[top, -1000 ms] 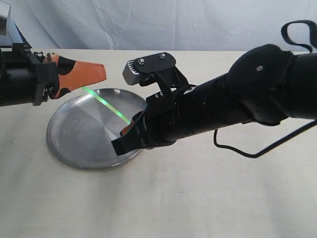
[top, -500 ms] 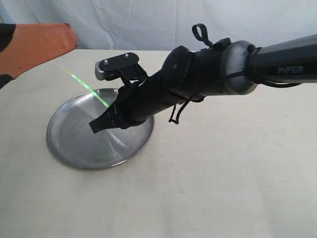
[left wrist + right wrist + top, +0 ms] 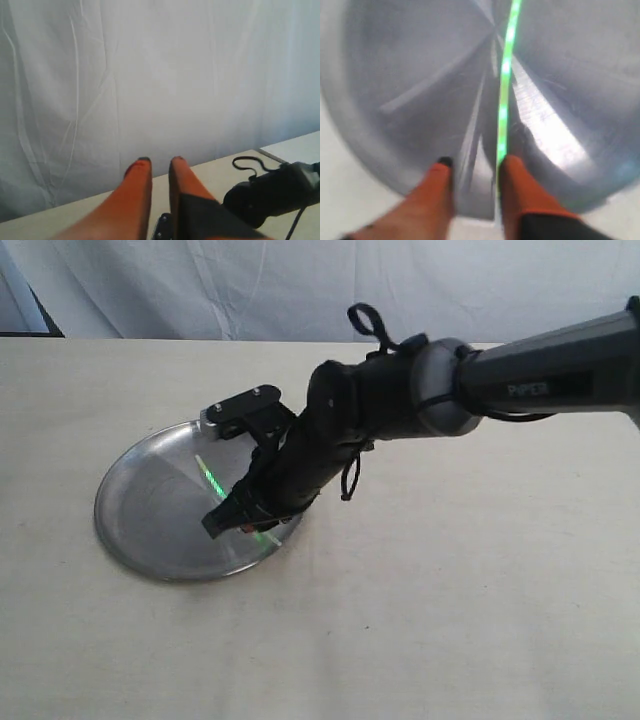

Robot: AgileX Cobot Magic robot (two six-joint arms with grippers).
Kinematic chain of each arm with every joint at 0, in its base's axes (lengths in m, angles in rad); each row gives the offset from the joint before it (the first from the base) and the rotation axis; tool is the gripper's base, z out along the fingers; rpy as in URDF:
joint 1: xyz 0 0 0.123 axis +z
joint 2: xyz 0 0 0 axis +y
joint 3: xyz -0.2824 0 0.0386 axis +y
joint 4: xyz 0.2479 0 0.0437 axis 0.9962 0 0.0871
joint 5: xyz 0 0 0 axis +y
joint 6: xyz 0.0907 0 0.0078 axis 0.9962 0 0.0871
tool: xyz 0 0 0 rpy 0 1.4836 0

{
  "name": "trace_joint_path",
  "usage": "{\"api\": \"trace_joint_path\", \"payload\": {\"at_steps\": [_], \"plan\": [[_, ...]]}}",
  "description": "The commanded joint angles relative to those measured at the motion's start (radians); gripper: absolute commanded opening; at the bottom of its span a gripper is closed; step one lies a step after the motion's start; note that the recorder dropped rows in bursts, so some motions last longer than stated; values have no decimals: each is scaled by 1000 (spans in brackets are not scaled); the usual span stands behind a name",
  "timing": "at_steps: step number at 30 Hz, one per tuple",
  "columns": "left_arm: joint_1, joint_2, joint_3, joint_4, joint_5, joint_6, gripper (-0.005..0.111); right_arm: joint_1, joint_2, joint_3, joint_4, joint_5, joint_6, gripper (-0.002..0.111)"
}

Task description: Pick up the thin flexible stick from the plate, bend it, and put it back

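The stick (image 3: 504,85) lies on the plate (image 3: 140,510), and no claw is squeezing it. The right claw (image 3: 472,162) is down low over the near edge of the plate. It is partly open, and you can see shiny plate between its two orange fingers (image 3: 440,185). The stick runs right along the inside of one finger and looks like it touches it, but the other finger is well away, so it is not a real hold. The left claw (image 3: 157,162) is up in the air and points at the white cloth (image 3: 200,75) on the wall. Its fingers are close, with only a thin gap, and nothing is between them. So how far along is the job? I think the stick is either just put back or not picked up yet, and I cannot tell which from this. The stick looks a little curved now, which may be a sign of a bend. If the bend is done, only pulling the right arm away is left. The outside view shows the whole plate on the table (image 3: 450,620) and the long black arm over it, but the arm hides the middle of the stick and the claw tips. It does not show the left claw at all. The right wrist view shows the gap and the stick up close. Only the left wrist view shows the left claw.
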Motion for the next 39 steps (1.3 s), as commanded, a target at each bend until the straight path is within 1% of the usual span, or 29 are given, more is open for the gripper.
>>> {"api": "trace_joint_path", "payload": {"at_steps": [1,5,7,12,15,18,24,27,39], "plan": [[-11,-7,1,69,-70,-34,10,-6,-198,-4,-42,88,8,1],[-11,-7,9,198,-72,-34,0,-6,-395,-2,-69,111,8,1],[-11,-7,28,220,-65,-34,0,-6,-486,6,-89,115,8,1],[-11,-7,107,192,-74,-36,0,-6,-707,37,-137,169,8,1],[-11,-7,156,182,-82,-36,0,-6,-834,91,-191,195,8,1],[-11,-7,192,150,-82,-36,0,-6,-920,149,-218,274,8,1],[-11,-7,213,119,-75,-36,0,-6,-990,247,-215,452,10,1],[-11,-7,213,119,-74,-36,0,-6,-991,263,-193,503,16,1],[-11,-7,213,130,-74,-36,0,-6,-991,263,-193,474,16,1]]}}
